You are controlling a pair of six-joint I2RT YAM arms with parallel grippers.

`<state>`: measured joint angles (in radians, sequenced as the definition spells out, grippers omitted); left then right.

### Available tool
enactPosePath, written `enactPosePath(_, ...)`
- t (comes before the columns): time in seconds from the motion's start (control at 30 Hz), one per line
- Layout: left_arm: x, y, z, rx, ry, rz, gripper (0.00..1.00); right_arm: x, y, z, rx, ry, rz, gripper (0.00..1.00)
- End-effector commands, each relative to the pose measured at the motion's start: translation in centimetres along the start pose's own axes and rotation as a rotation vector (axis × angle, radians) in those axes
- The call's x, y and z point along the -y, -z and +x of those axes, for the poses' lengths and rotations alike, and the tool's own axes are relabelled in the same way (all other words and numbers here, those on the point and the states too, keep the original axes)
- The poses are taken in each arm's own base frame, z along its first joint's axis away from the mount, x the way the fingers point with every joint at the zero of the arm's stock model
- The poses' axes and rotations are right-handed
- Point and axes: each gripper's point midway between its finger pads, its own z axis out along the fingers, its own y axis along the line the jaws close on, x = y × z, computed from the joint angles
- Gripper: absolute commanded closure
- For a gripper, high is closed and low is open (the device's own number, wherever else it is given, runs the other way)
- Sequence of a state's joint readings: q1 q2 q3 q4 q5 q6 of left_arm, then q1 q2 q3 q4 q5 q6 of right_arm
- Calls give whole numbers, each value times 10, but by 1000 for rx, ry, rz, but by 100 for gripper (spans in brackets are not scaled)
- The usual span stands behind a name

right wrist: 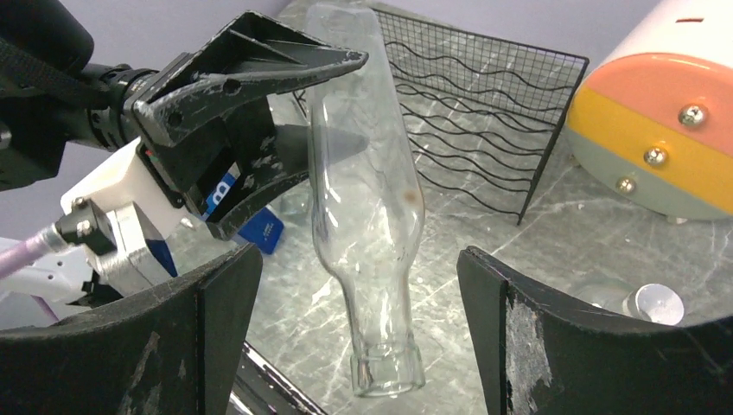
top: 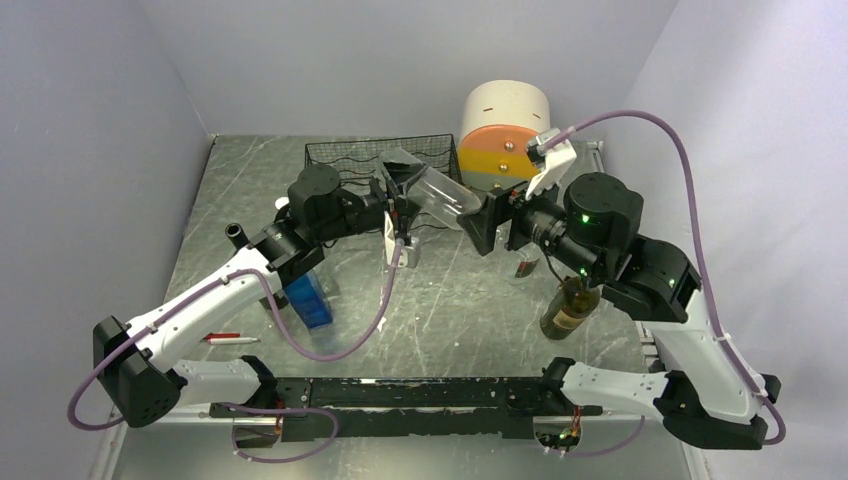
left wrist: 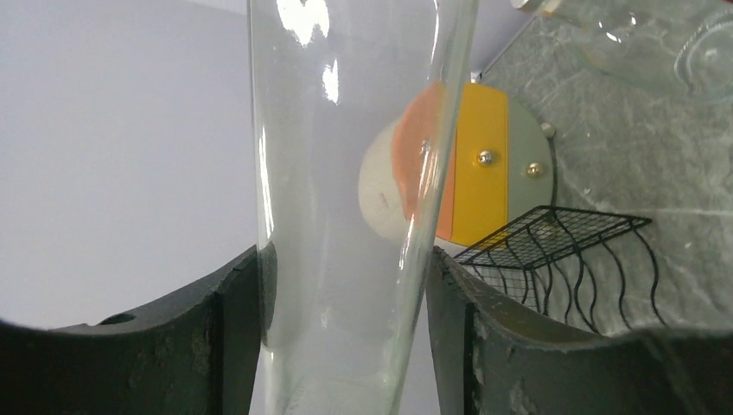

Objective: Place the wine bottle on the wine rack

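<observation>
A clear glass wine bottle [top: 440,195] is held tilted in the air, its base toward the black wire wine rack [top: 380,160] and its neck toward my right arm. My left gripper [top: 400,215] is shut on the bottle's body [left wrist: 346,173], with the fingers [left wrist: 233,337] pressed on both sides. In the right wrist view the bottle [right wrist: 367,199] hangs neck down between the spread fingers of my open right gripper [right wrist: 354,259]. Those fingers do not touch it. The rack [right wrist: 484,104] stands just behind the bottle.
A round cream, orange and yellow drawer unit [top: 505,135] stands right of the rack. A dark brown bottle [top: 570,310] stands under my right arm. A blue box [top: 308,298], a black cylinder [top: 236,232] and a red pen [top: 222,338] lie on the left. A silver-capped clear item [right wrist: 654,304] lies near the drawer unit.
</observation>
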<state>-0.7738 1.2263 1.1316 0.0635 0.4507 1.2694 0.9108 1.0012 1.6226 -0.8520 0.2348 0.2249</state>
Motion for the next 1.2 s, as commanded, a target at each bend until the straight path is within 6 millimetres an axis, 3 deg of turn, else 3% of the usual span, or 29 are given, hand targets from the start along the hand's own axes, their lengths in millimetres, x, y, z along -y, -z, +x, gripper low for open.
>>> enactPosePath(0.0, -35, 2, -33, 94, -237, -49, 93, 1, 0, 4, -13, 12, 1, 12)
enactPosePath(0.23, -42, 4, -53, 158, -287, -61, 93, -7, -32, 33, -105, -10, -2, 12)
enactPosePath(0.37, -42, 8, -54, 156, -291, -83, 93, -12, -41, 43, -125, -35, -21, 15)
enactPosePath(0.7, -39, 10, -51, 135, -283, -79, 93, -12, -55, 63, -174, -80, 4, 34)
enactPosePath(0.83, -39, 10, -49, 124, -287, -77, 93, -12, -59, 62, -170, -92, 16, 52)
enactPosePath(0.97, -38, 11, -46, 107, -274, -89, 92, -6, -60, 60, -155, -98, 52, 87)
enactPosePath(1.0, -36, 11, -44, 102, -264, -94, 77, -4, -60, 58, -144, -102, 62, 97)
enactPosePath(1.03, -38, 12, -43, 98, -256, -110, 58, -2, -59, 56, -133, -103, 68, 100)
enactPosePath(1.13, -37, 15, -36, 62, -214, -125, 25, 4, -56, 48, -84, -110, 98, 100)
enactPosePath(1.17, -36, 16, -35, 52, -191, -122, 4, 7, -55, 45, -61, -114, 111, 100)
